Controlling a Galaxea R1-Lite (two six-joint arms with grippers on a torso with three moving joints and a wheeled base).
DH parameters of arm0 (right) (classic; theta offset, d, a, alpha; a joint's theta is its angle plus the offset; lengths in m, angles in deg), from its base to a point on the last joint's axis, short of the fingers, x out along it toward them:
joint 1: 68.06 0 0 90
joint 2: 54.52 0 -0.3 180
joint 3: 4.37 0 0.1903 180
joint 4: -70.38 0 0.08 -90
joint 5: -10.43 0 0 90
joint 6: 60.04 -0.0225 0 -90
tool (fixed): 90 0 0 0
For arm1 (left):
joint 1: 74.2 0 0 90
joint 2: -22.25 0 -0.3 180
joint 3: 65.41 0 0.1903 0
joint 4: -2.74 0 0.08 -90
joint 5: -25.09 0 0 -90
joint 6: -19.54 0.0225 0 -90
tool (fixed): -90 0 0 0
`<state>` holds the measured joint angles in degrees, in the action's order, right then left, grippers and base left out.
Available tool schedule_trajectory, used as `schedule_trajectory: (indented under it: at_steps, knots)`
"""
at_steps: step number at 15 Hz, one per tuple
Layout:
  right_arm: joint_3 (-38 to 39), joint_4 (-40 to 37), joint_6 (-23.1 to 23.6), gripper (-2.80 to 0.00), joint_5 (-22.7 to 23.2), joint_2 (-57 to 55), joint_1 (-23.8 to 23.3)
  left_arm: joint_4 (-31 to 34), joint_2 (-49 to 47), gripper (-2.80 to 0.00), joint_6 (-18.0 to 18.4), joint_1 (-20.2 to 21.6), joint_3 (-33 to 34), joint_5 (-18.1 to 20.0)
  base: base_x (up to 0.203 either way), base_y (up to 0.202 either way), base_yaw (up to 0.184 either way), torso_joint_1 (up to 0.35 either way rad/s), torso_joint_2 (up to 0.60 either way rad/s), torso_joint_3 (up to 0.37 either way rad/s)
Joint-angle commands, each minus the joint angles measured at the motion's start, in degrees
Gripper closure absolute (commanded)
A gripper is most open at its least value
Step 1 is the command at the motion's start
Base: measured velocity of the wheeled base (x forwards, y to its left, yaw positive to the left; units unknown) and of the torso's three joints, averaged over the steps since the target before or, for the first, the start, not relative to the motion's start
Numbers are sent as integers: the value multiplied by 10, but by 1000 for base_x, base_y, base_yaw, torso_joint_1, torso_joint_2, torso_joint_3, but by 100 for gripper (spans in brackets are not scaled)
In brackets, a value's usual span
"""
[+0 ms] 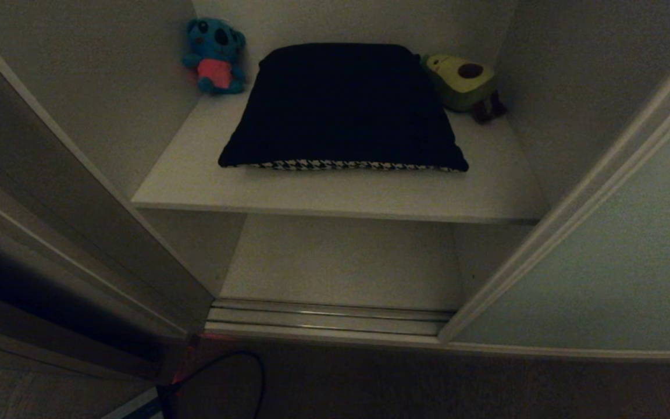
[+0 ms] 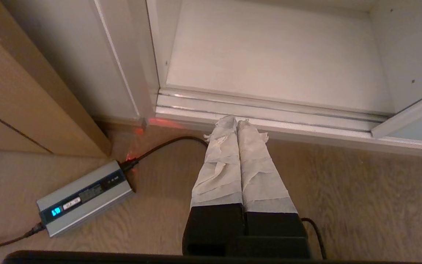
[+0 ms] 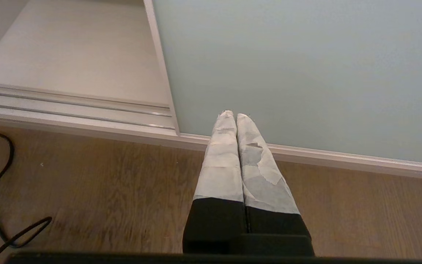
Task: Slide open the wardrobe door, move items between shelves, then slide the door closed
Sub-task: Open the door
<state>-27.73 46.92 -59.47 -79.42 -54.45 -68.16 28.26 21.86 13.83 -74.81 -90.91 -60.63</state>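
Observation:
The sliding wardrobe door (image 1: 614, 262) stands pushed to the right, leaving the wardrobe open. A cushion (image 1: 341, 105), dark on top with a houndstooth edge at the front, lies flat on the upper shelf (image 1: 335, 195). The lower shelf (image 1: 341, 262) below it is bare. Neither arm shows in the head view. My left gripper (image 2: 237, 120) is shut and empty, its taped fingers hanging low over the wood floor just before the silver rails (image 2: 269, 113). My right gripper (image 3: 232, 114) is shut and empty too, low in front of the door's (image 3: 299, 66) bottom frame.
A blue plush toy (image 1: 216, 55) sits at the back left of the upper shelf and an avocado plush (image 1: 463, 81) at the back right. A silver power brick (image 2: 82, 196) with a black cable (image 2: 167, 143) lies on the floor left of the opening.

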Motion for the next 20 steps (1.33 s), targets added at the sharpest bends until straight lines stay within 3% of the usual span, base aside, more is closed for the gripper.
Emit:
schedule_trajectory:
  at_steps: [1,3,4,20]
  knots:
    - [2,0,0,0,0,-1,0,2,3,0,7,0,-3,-3,0,0,0,0,0,0]
    - [2,0,0,0,0,-1,0,-7,4,0,50,0,2,-14,0,0,0,0,0,0]
    - [2,0,0,0,0,-1,0,-16,4,0,66,0,14,-39,0,0,0,0,0,0]
    - [2,0,0,0,0,-1,0,-25,4,0,64,0,21,-45,0,0,0,0,0,0]
